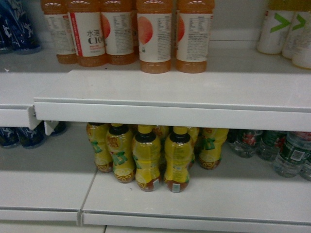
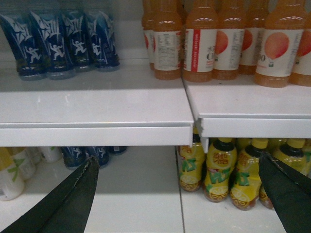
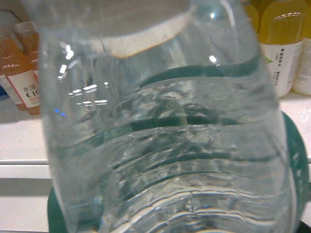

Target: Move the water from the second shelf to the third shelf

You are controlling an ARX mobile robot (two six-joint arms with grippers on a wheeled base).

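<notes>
Water bottle [image 3: 165, 136] seen filling right wrist view, close against the camera, right fingers hidden so grip cannot be told, left gripper [image 2: 180, 194] spread open below orange drink bottles [image 2: 228, 43].

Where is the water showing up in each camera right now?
Head: water bottles stand far right on the lower shelf; none is seen lifted.
Left wrist: not in it.
Right wrist: one water bottle fills the frame, very close.
Shared landmark: the orange drink bottles with white labels on the upper shelf, seen in all three views.
</notes>
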